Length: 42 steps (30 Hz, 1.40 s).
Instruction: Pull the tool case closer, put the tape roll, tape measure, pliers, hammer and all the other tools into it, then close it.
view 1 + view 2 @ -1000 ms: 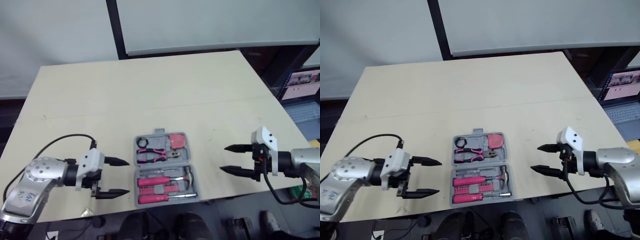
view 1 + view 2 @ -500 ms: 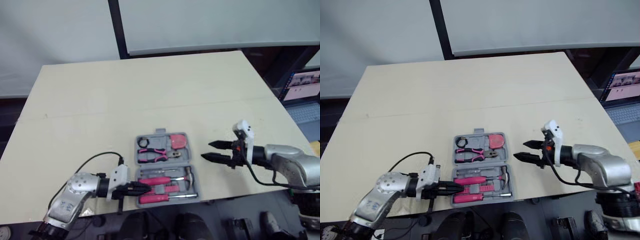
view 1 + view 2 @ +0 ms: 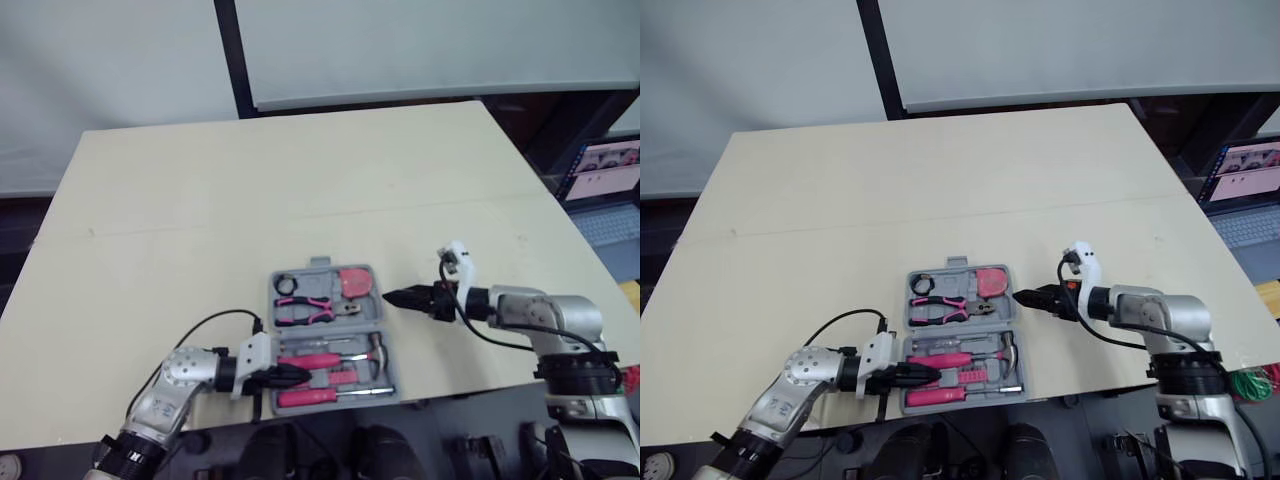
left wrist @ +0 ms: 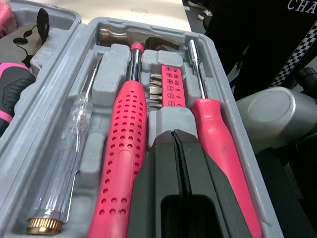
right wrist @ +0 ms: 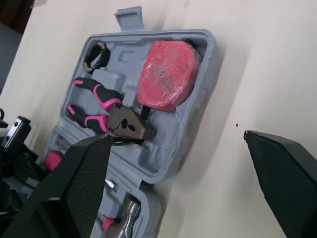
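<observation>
Tool case (image 3: 273, 318) lies open n flat near the front edge of the desk (image 3: 300, 180), right btw the two arms. Far half holds the pliers (image 5: 106, 111) + red tape measure (image 5: 168, 74). Near half has the hammer (image 4: 126, 129), a red screwdriver (image 4: 218, 144) n bits (image 4: 168, 87). Left tool (image 4: 173, 134) is closed, fingers pressed together, tips over the near half btw hammer handle n screwdriver. Right tool (image 3: 393, 297) is spread open, just beside the case's right edge by the tape measure.

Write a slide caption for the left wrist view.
Shut left gripper at the open tool case, between hammer and screwdriver handles.
</observation>
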### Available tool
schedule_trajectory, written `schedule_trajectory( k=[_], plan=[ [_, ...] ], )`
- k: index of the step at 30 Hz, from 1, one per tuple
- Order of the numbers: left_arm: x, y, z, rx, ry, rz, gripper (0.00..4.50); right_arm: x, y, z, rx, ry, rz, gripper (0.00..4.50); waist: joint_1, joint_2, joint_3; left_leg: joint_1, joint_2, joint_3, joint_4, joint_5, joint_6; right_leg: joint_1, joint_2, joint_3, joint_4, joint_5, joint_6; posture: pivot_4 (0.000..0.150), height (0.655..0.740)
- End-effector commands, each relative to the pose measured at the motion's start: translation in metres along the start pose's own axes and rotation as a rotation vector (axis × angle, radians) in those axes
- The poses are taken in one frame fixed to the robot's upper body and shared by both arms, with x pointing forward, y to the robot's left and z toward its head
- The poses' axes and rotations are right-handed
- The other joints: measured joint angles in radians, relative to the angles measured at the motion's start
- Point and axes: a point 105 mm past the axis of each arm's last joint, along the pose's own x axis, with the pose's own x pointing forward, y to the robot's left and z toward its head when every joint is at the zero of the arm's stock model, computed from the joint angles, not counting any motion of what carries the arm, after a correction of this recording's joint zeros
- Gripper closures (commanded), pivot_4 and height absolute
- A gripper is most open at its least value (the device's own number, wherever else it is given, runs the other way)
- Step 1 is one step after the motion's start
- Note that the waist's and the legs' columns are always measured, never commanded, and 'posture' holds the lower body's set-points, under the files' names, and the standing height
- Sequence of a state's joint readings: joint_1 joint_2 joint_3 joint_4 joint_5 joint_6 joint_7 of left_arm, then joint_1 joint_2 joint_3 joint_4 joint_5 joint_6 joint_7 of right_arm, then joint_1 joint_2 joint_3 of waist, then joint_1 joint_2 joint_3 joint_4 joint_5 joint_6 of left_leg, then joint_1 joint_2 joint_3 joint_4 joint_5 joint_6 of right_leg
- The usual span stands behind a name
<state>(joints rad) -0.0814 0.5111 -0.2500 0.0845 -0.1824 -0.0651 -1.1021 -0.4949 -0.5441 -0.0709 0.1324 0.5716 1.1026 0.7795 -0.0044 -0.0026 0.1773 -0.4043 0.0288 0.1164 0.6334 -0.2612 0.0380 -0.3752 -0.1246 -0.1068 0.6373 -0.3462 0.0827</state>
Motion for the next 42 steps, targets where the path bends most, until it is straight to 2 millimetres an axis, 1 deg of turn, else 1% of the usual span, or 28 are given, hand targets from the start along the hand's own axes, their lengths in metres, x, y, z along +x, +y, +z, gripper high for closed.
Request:
schedule_trajectory(
  k=[1,7,17,20,24,29,37,42],
  plan=[
    [0.003,-0.004,-0.006,0.002,0.022,-0.014,4.45,0.008,0.002,0.006,-0.003,-0.006,-0.006,0.00,0.000,0.000,0.000,0.000,0.000,0.000,0.000,0.000,0.000,0.000,0.000,0.000,0.000,0.000,0.000,0.150,0.7278],
    [0.004,-0.009,-0.008,0.019,0.036,-0.026,4.45,0.028,0.002,0.004,0.039,0.015,0.001,0.00,-0.002,0.000,0.000,0.000,0.000,0.000,0.000,0.000,0.000,0.000,0.000,0.000,0.000,0.000,0.000,0.150,0.7278],
    [0.003,-0.010,-0.023,0.004,0.087,-0.018,4.45,0.056,0.007,0.004,0.146,0.046,0.062,0.00,-0.013,0.002,-0.001,0.001,0.000,0.000,0.000,0.000,0.000,0.000,0.000,0.000,0.001,0.000,0.000,0.150,0.7278],
    [0.001,-0.012,-0.031,-0.002,0.117,-0.020,4.45,0.059,0.017,0.003,0.187,0.075,0.143,0.00,-0.016,0.002,-0.002,0.001,0.000,0.000,0.000,0.000,0.000,0.000,0.000,0.000,0.001,0.000,0.000,0.150,0.7278],
    [-0.002,-0.011,-0.039,-0.009,0.143,-0.016,4.45,0.059,0.027,0.010,0.204,0.074,0.229,0.00,-0.023,0.002,-0.002,0.001,0.000,0.000,0.000,0.000,0.000,0.000,-0.001,0.000,0.001,0.000,0.000,0.150,0.7278],
    [-0.007,-0.012,-0.047,-0.011,0.167,-0.011,4.45,0.051,0.044,0.025,0.196,0.053,0.357,0.00,-0.025,0.004,-0.003,0.001,0.000,0.000,-0.001,0.000,0.000,0.000,-0.001,0.000,0.000,0.000,0.000,0.150,0.7278],
    [-0.007,-0.011,-0.048,-0.004,0.172,-0.012,4.45,0.044,0.050,0.035,0.101,0.020,0.410,0.00,-0.025,0.007,-0.005,0.002,0.000,0.000,-0.002,0.000,0.000,0.000,-0.001,0.000,0.000,0.000,0.000,0.150,0.7278],
    [-0.008,-0.011,-0.044,-0.007,0.163,-0.010,4.45,0.028,0.068,0.037,0.006,-0.001,0.526,0.00,-0.024,0.007,-0.005,0.002,0.000,0.000,-0.002,0.000,0.000,0.000,-0.001,0.000,0.000,0.000,0.000,0.150,0.7278]
  ],
)
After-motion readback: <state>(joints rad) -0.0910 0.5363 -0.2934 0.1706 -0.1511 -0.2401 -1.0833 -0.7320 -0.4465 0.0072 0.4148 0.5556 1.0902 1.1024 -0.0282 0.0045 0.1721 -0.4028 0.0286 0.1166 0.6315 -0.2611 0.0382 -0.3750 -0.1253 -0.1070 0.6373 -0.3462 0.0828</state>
